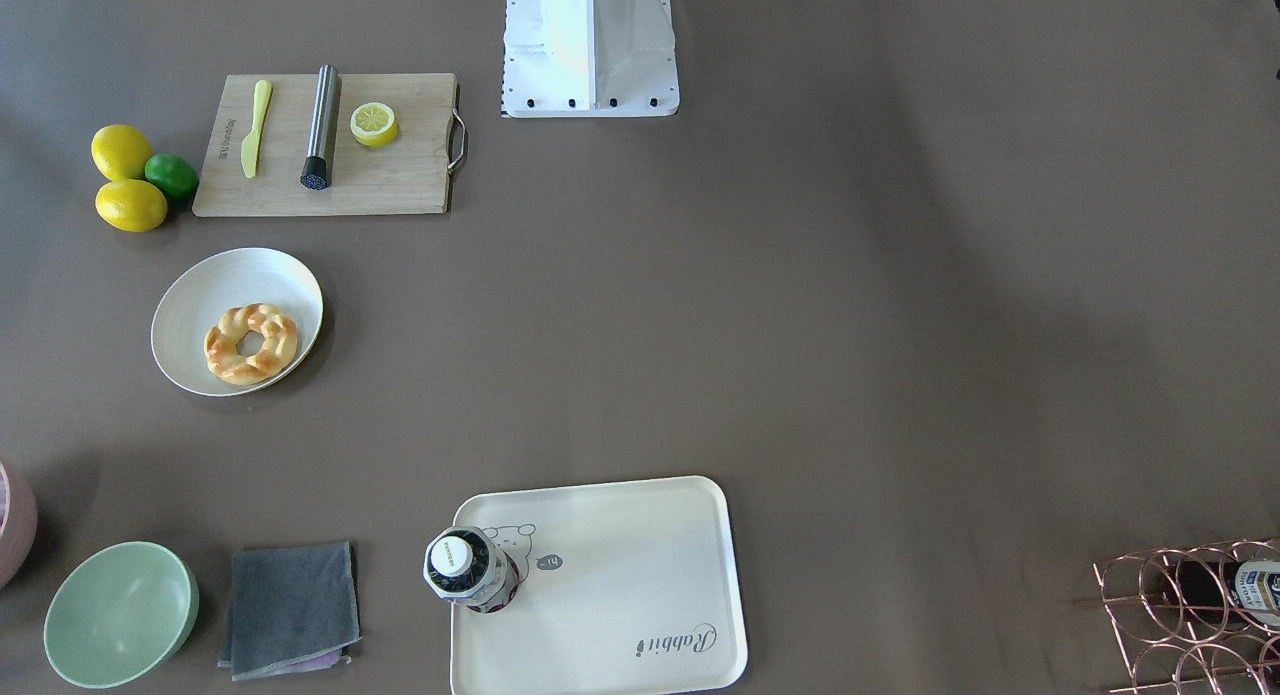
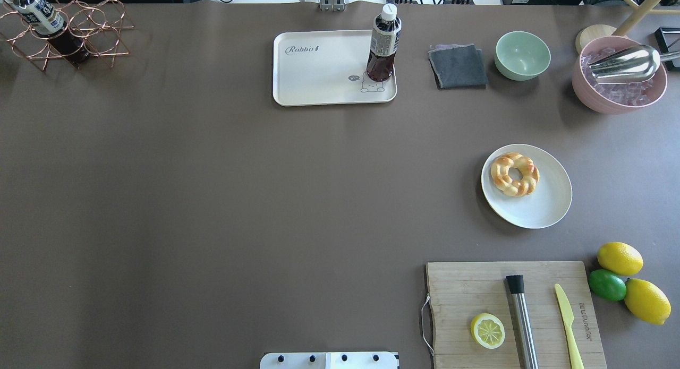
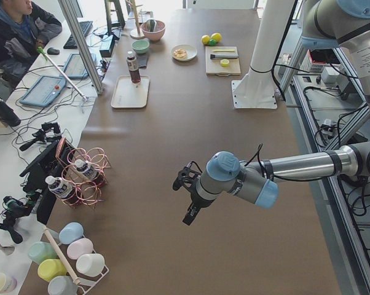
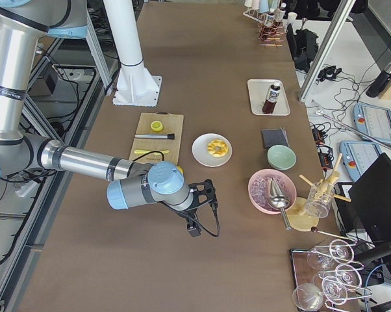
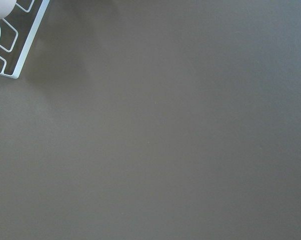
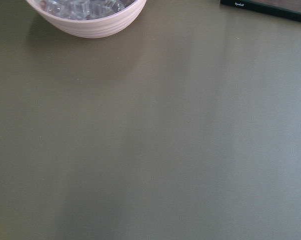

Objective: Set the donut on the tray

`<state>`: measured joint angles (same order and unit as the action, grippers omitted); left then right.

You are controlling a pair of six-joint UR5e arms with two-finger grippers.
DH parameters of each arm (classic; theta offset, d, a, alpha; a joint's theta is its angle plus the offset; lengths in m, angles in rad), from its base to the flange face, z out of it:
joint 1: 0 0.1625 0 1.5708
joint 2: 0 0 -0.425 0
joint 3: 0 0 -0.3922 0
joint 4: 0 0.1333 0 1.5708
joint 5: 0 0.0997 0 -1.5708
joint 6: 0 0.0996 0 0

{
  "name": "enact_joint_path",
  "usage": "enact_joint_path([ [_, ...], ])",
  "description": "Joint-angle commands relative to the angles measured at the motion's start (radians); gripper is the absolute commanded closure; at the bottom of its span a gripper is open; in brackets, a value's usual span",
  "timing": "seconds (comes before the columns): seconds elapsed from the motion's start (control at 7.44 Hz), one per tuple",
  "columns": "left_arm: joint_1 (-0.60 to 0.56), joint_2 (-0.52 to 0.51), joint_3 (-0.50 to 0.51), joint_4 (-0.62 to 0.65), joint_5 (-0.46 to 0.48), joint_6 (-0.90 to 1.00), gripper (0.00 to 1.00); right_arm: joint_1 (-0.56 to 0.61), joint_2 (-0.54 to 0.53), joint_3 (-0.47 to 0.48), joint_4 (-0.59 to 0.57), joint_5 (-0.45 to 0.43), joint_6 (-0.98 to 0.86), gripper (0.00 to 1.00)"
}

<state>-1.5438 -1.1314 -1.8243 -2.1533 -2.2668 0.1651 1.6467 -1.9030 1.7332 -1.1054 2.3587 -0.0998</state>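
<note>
Both pincers show only in the side views, and both are spread wide open. The left gripper [image 3: 190,215] and right gripper [image 4: 194,229] each hang over bare table at their own ends, and no object shows at either.

Near, right: cutting board [image 2: 467,289] with a lemon half [image 2: 487,331]. It is yellow too, so there is a mis-target risk.

Middle, right: the donut [image 2: 514,173] lies on the plate [image 2: 547,209], toward its far-left rim. A low approach may catch the rim and shove the plate, and a pinch across the braided ring may slip.

Far, centre: the tray [image 2: 319,77] has a bottle [image 2: 383,45] upright on its right part. Coming in from the right, you may topple it. The bare left part looks safer.
</note>
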Motion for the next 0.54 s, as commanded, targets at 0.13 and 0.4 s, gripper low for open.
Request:
enact_joint_path([
  [0.13,-0.010,-0.018,0.011,0.015,0.015,-0.010,0.02,-0.002,0.005,-0.007,0.021,0.045,0.172,0.00],
  [0.4,-0.009,-0.001,0.020,0.016,0.004,-0.013,0.02,-0.004,0.004,-0.012,0.016,0.056,0.172,0.00],
])
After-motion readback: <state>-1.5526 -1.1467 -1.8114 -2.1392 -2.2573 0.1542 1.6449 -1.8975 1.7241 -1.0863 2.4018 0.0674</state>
